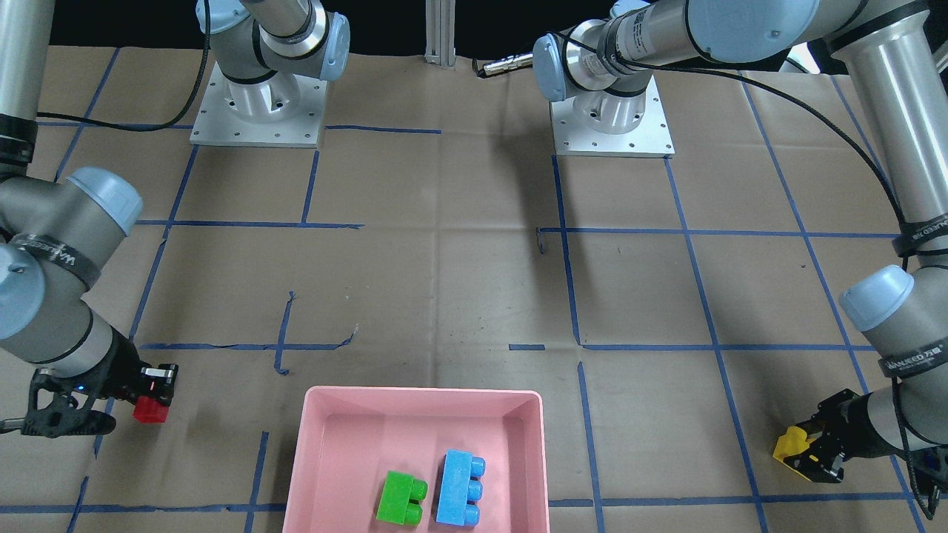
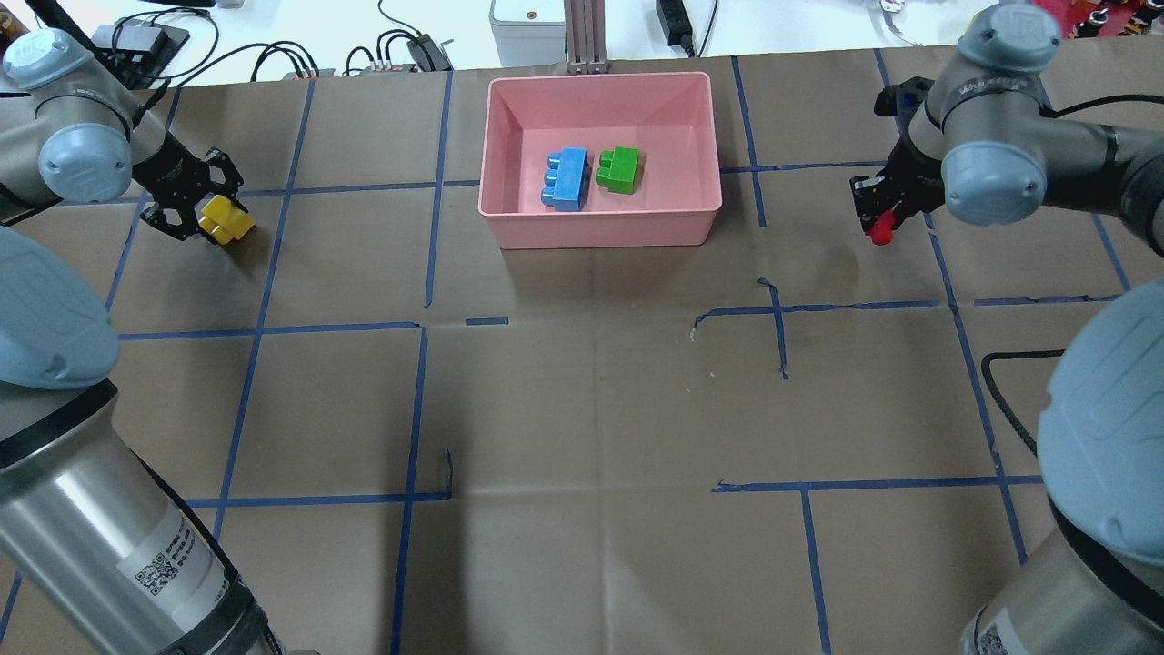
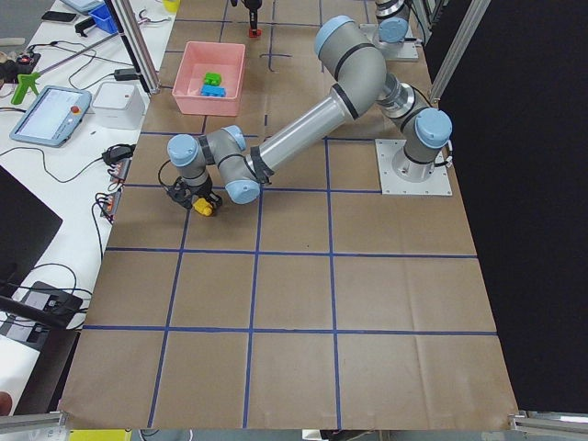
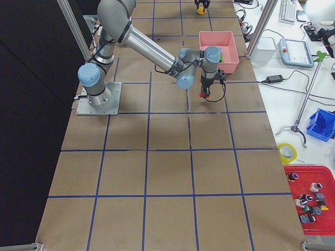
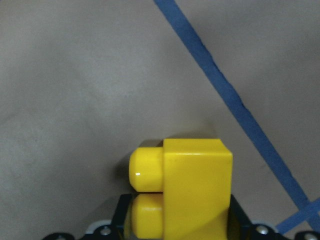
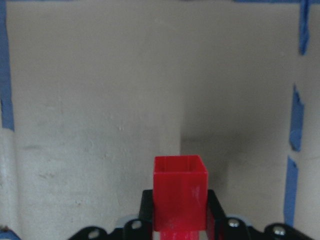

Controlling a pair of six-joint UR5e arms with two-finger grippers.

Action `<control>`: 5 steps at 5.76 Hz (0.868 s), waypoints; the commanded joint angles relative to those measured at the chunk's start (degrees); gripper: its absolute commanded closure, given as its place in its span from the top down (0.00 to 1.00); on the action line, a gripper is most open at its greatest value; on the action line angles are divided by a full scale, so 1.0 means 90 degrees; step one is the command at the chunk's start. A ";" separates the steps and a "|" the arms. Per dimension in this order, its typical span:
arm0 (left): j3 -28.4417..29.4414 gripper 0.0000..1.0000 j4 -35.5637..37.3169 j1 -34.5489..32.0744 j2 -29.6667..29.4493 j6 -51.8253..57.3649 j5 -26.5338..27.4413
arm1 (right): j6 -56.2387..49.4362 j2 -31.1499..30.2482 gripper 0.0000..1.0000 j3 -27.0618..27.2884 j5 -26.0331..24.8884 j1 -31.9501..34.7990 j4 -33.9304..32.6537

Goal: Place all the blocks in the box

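Two of the four bricks lie in the shallow pink plastic tray (image 2: 600, 229) at the far middle of the paper-covered bench (image 2: 582, 409). These are the blue three-stud plastic brick (image 2: 566, 179) and the green two-stud plastic brick (image 2: 618, 170), side by side and clear of the walls.

The other two are well out to either side. The left gripper (image 2: 211, 216) is clamped on the yellow two-stud plastic brick (image 5: 185, 185), whose studs point sideways. The right gripper (image 2: 880, 218) is clamped on the small red one-stud plastic brick (image 6: 179, 197), much of which sticks out past the fingertips. The red brick is clear of the paper; whether the yellow brick is I cannot tell — it looks low, close over its shadow.

The red brick seems the likelier loss, since it is small and held near one end, so a quick swing could twist it loose. If carried this low, either brick could strike the tray's raised rim and be knocked free. A release right over the blue or green brick could end in a bounce out of the shallow tray. Both arms also head for the same spot — arriving together risks a clash.

A black strap (image 1: 915, 366) on the left arm bears white lettering that seems to read "WANJEED", followed by characters too small to read. A white QR-code label (image 2: 159, 569) sits on the near section of the left arm.
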 commanded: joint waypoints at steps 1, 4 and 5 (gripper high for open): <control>0.0121 0.16 -0.0247 0.0091 0.0076 0.0016 -0.0068 | 0.0003 -0.0046 0.05 -0.1603 0.0346 0.0349 0.1695; 0.1035 0.10 -0.1716 0.0072 0.0573 0.0162 -0.0088 | 0.2417 0.0497 0.04 -0.2167 0.2170 0.1772 0.1377; 0.1504 0.10 -0.2255 0.0013 0.0613 0.0279 -0.0088 | 0.3401 0.1033 0.04 -0.2284 0.2514 0.2125 0.0269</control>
